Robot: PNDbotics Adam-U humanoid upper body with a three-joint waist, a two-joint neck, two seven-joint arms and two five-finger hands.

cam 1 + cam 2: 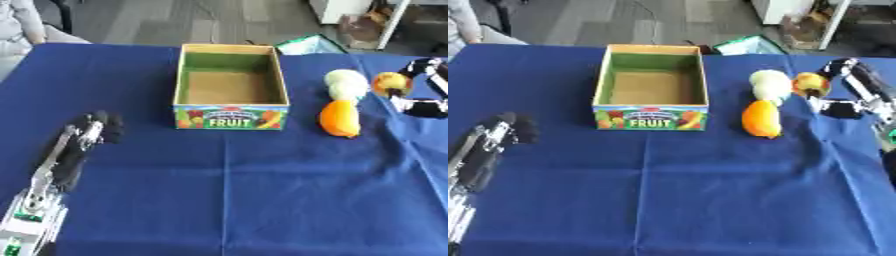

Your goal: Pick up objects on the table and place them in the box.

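- A cardboard fruit box (231,118) is set open-topped at the middle of the blue tablecloth (245,185), its printed "FRUIT" panel turned toward the robot; nothing is seen inside it, so no placing is judged to be done yet
- Three fruits are grouped just to the right of the box: a pale round fruit (770,84) at the back, an orange fruit (761,119) touching it in front, and a yellow-red apple-like fruit (811,84) beside the pale one
- The right hand (843,89) is brought in from the right edge, with a finger above and the thumb part below the apple-like fruit, spread around its right side; it is judged to have the fruit in its grasp, lifted off the cloth
- The left hand (92,131) is held above the cloth at the lower left, well apart from the box, fingers relaxed and empty; it is likely kept aside as the fruits lie on the right
- The box is near the fruits, so a short carry leftward would be called for
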